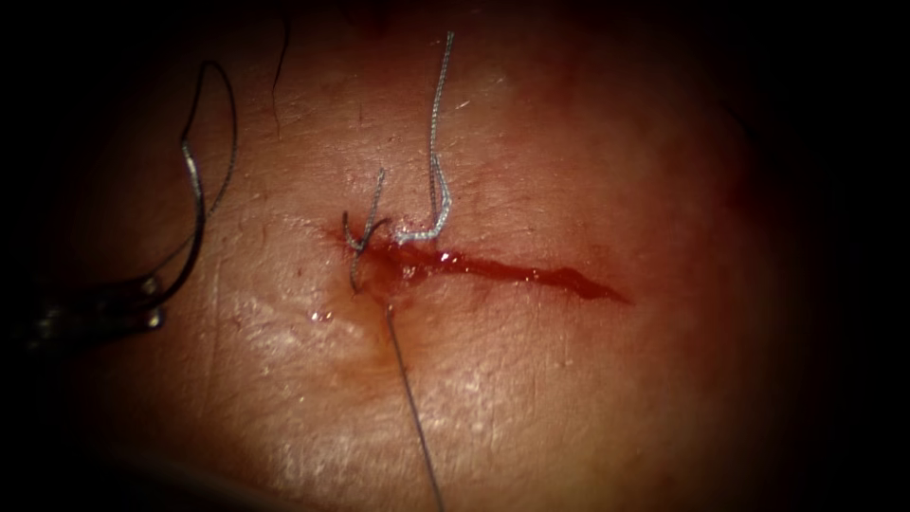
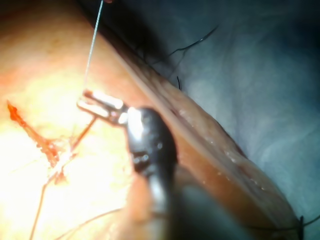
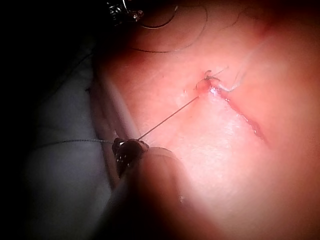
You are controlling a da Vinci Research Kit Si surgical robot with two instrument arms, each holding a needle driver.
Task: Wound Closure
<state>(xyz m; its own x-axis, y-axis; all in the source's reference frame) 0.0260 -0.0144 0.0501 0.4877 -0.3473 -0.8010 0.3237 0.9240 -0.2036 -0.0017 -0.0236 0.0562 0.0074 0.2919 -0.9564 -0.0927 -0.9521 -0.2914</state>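
Note:
The cut (image 1: 531, 273) runs across the tissue (image 1: 588, 398) with red fluid in it. At its left end sit a stitch with short dark ends (image 1: 365, 237) and a pale thread tail (image 1: 434, 123) lying upward. Far left of the cut, my left tool (image 1: 152, 301) is shut on the curved needle (image 1: 196, 209) near one end; the needle is out of the tissue. Its thin thread loops above it. A taut dark thread (image 1: 412, 408) leaves the stitch downward. In the right wrist view my right tool (image 3: 125, 147) is shut on this thread (image 3: 167, 117).
A grey-blue drape (image 2: 260, 75) lies beyond the tissue's edge (image 2: 210, 135) and shows beside the right tool too (image 3: 60, 125). A thin dark strand (image 1: 280, 66) lies on the tissue at the upper left. The left tool (image 3: 122, 10) shows in the right wrist view.

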